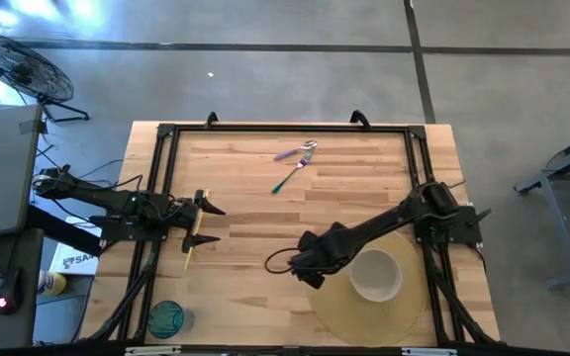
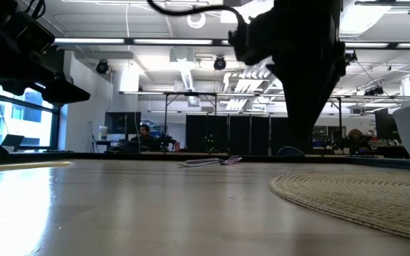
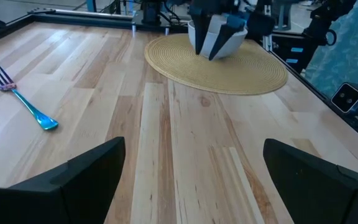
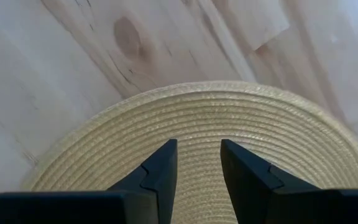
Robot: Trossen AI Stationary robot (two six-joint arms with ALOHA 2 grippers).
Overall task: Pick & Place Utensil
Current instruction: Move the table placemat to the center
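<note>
Jaws narrowly parted, empty, on the right gripper [image 4: 197, 163] over the woven mat [image 1: 404, 307]; white cup [image 1: 375, 274] just beside; fork [image 1: 293, 173] and purple utensil [image 1: 291, 154] well beyond. Left gripper [image 1: 209, 224] wide open, idle.

Blue fork [image 3: 23, 102], straw-coloured placemat [image 3: 216, 65]

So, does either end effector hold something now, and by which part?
Nothing is held. The left end effector is open and empty; the right end effector hangs empty, fingers apart, over the round woven placemat.
</note>
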